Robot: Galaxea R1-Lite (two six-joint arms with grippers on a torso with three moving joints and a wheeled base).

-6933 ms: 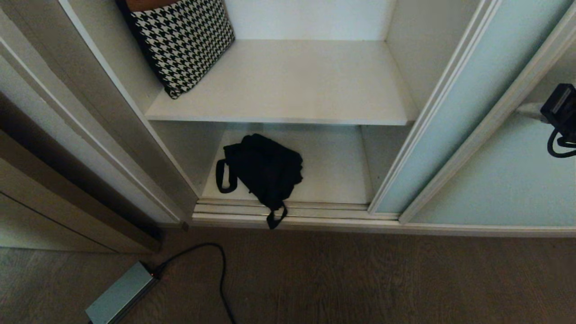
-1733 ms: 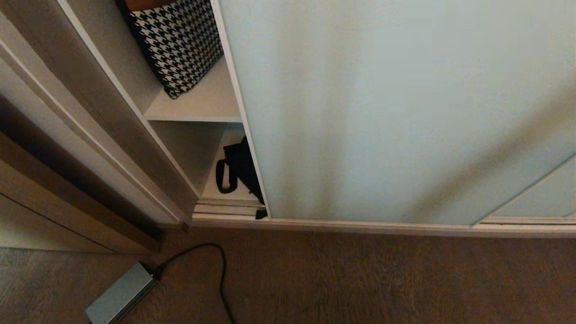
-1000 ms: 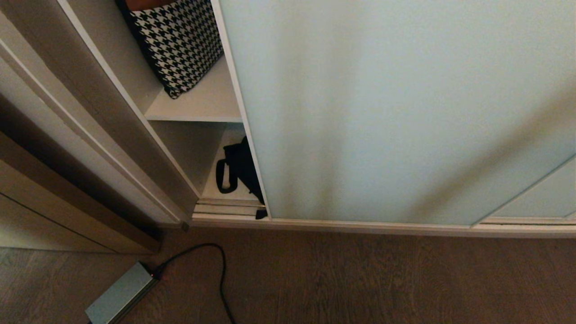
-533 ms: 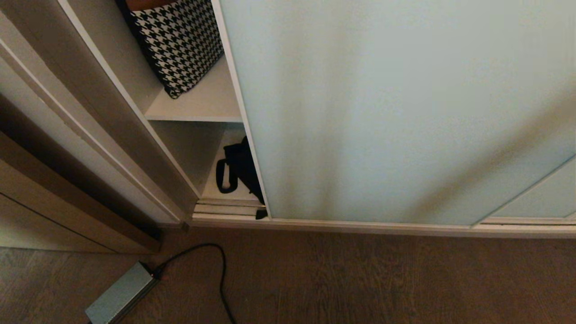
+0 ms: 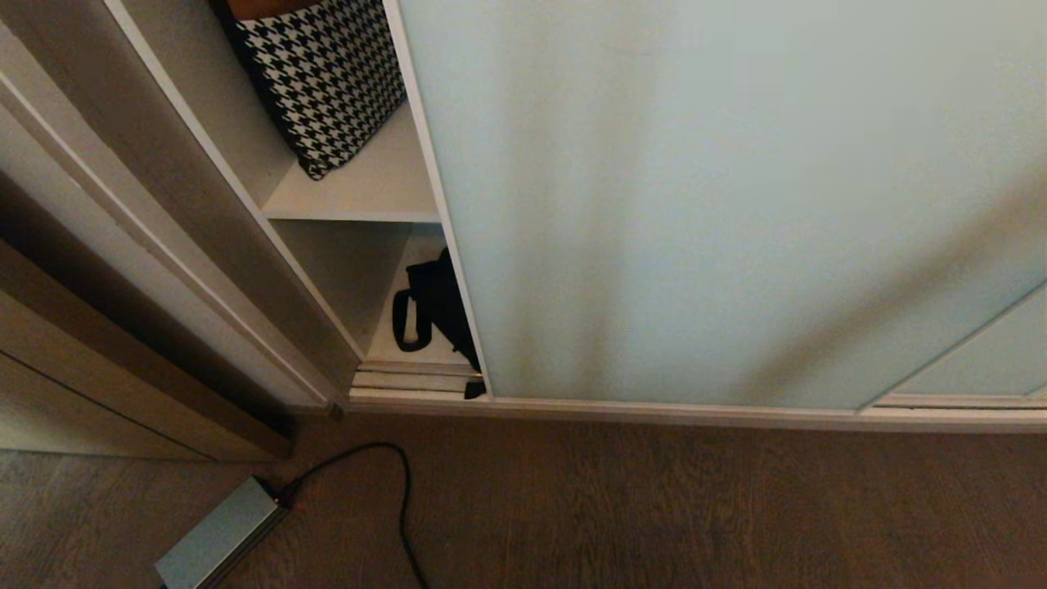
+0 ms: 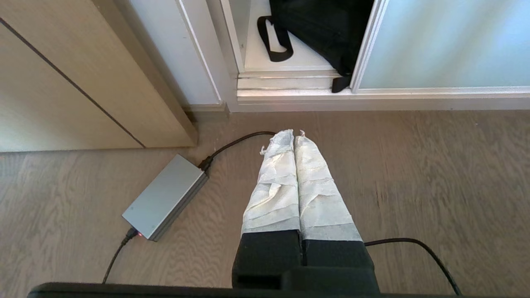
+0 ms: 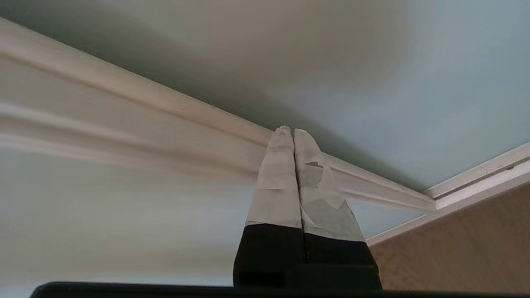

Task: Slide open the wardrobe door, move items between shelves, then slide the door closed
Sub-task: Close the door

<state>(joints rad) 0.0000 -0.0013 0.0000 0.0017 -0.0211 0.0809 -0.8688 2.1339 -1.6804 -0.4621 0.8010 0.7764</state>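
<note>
While the sliding wardrobe door (image 5: 720, 204) covers most of the opening, a black bag (image 5: 438, 307) lies at the bottom shelf's (image 5: 409, 348) left edge, a checked cushion (image 5: 327, 82) above. My right gripper (image 7: 293, 131), fingers pressed together, points at the door's frame; my left gripper (image 6: 293, 134), likewise pinched empty, hangs over the floor (image 6: 414, 174).

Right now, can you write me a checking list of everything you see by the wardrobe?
Surface: wooden floor, bare in front of the wardrobe.
Job's things: sliding wardrobe door nearly shut, a gap open at its left; shelves show in the gap.
Clutter: houndstooth bag on the upper shelf; black bag below, its strap lying on the track at the door's edge.
Grippers: left tool shut, empty, above the floor; right tool shut, empty, near the door's frame.
Cables: black cable into a grey power box.
Surroundings: brown wooden door frame at left.
</note>
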